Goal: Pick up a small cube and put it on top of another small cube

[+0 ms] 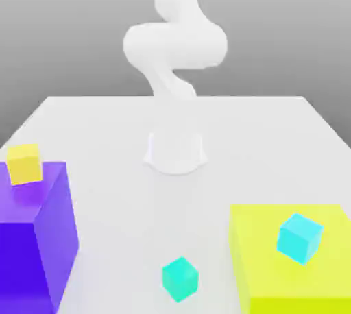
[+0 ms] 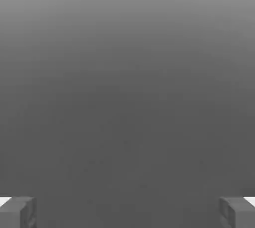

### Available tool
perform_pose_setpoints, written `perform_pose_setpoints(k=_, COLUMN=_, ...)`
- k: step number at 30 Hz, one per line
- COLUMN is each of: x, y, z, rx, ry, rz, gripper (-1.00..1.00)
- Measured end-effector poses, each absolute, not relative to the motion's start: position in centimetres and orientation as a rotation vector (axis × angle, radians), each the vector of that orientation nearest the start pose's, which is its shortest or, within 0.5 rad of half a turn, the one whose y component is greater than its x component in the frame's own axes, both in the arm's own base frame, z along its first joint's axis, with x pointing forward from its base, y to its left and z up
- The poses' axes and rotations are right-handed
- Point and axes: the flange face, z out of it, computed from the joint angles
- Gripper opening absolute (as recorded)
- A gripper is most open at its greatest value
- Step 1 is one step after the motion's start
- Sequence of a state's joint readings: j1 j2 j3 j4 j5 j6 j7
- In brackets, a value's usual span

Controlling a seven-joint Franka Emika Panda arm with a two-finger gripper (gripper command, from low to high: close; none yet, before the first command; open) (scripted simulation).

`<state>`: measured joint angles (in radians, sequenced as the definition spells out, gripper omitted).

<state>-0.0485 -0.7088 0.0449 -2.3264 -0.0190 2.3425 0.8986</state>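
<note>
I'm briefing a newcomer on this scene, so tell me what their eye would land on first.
The big purple block at the exterior view's left and the big yellow block at its right stand out first, a small yellow cube on the purple one and a sky-blue cube on the yellow one. The small teal cube sits alone on the white table between them, before the white arm. In the hand view, the pincer is open.

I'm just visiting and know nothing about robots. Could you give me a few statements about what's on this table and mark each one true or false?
1. The small teal cube sits on the bare white table. True.
2. The small yellow cube rests on the big purple block. True.
3. The sky-blue cube lies on the purple block. False: it is on the big yellow block.
4. The jaws grip the teal cube. False: in the hand view the fingers stand wide apart, holding nothing.
</note>
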Motion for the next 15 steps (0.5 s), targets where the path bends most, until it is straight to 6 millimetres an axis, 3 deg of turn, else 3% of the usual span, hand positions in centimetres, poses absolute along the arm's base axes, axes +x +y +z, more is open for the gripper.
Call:
perform_pose_setpoints(k=3, x=41.9, y=0.5, z=61.2, rx=-2.450, ry=1.348, rz=-0.863, gripper=0.00)
perform_pose_setpoints(k=7, x=45.5, y=0.3, z=53.4, rx=-2.432, ry=1.563, rz=-0.735, gripper=0.00)
perform_pose_setpoints(k=11, x=47.5, y=-0.2, z=45.3, rx=-2.390, ry=1.766, rz=-0.596, gripper=0.00)
perform_pose_setpoints(k=15, x=48.1, y=-0.5, z=37.2, rx=-2.325, ry=1.957, rz=-0.446, gripper=0.00)
